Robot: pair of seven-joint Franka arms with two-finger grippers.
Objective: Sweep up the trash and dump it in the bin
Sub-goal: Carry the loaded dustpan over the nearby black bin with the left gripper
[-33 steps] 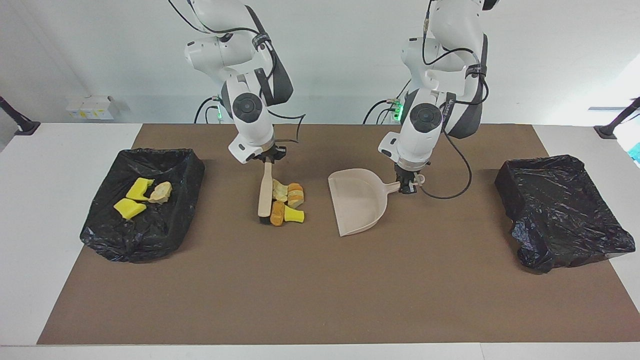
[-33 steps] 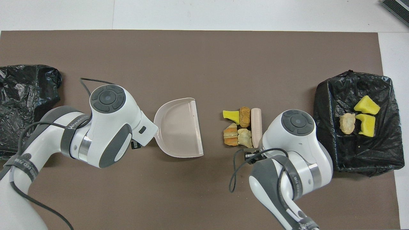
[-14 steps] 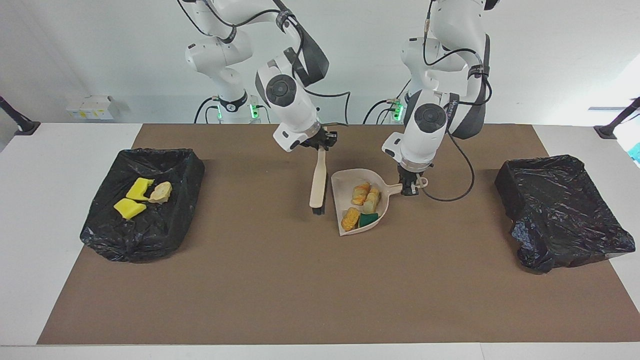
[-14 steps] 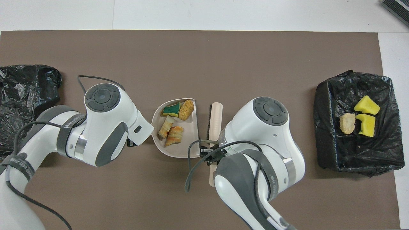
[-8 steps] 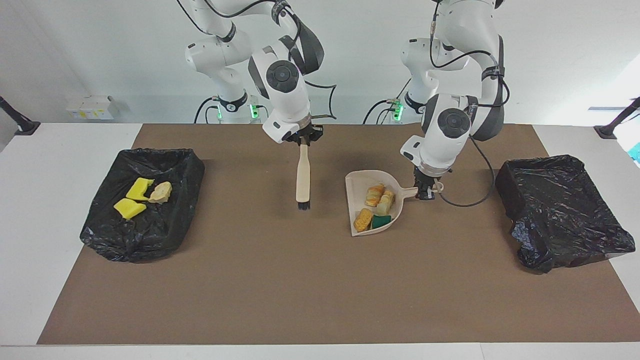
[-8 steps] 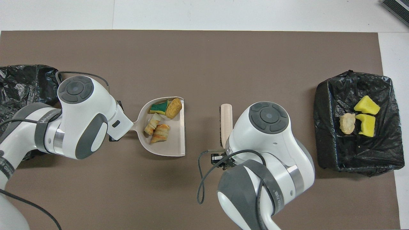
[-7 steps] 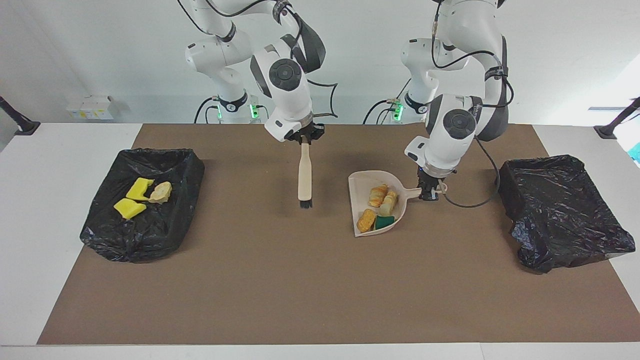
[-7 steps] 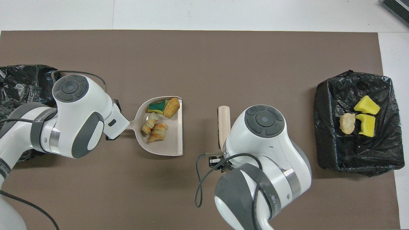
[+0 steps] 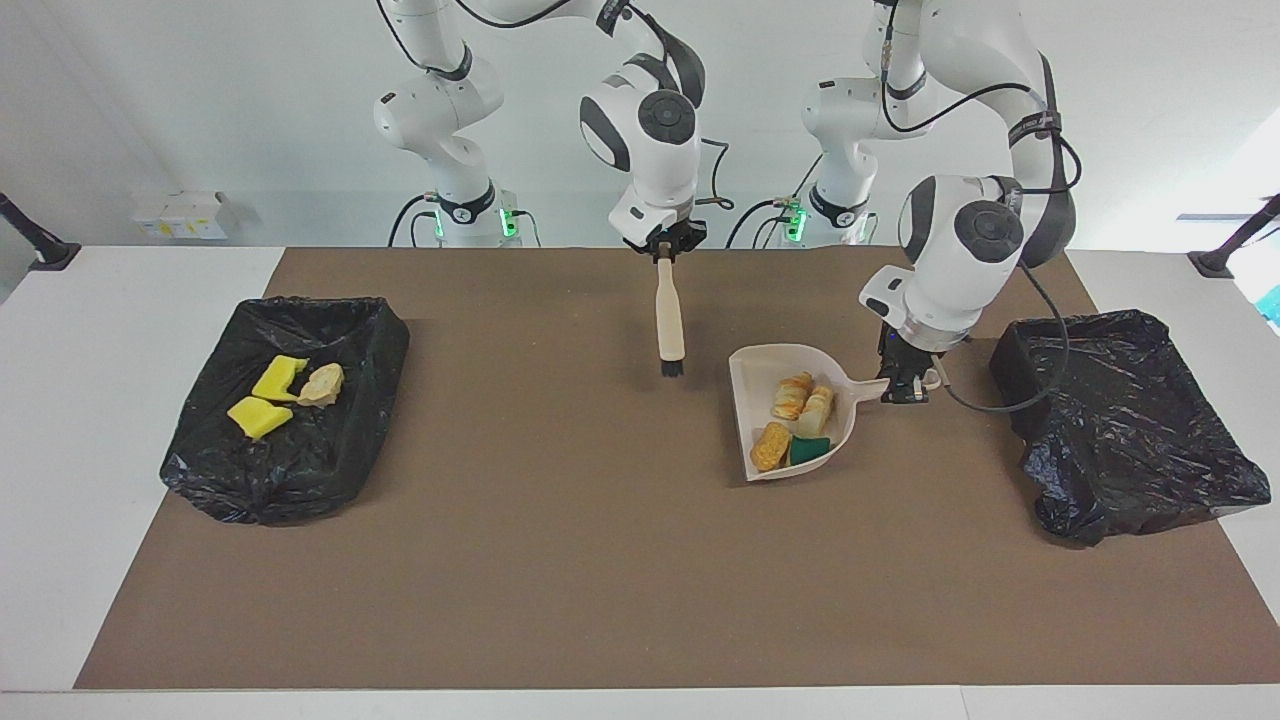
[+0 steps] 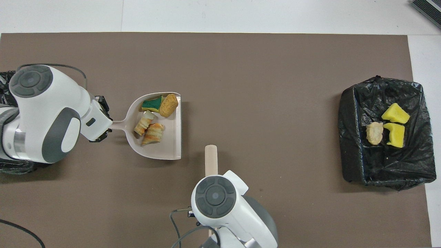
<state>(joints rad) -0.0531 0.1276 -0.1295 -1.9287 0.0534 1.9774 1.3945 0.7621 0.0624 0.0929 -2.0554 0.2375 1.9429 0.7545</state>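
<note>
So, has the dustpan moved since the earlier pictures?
Yes. The left gripper has carried the dustpan toward the empty bin at the left arm's end.

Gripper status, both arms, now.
Left gripper: shut on the dustpan handle.
Right gripper: shut on the brush handle.

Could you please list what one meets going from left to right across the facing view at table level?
Black bin with three scraps → brush hanging from the right gripper → dustpan holding four scraps → left gripper on its handle → empty black bin.
</note>
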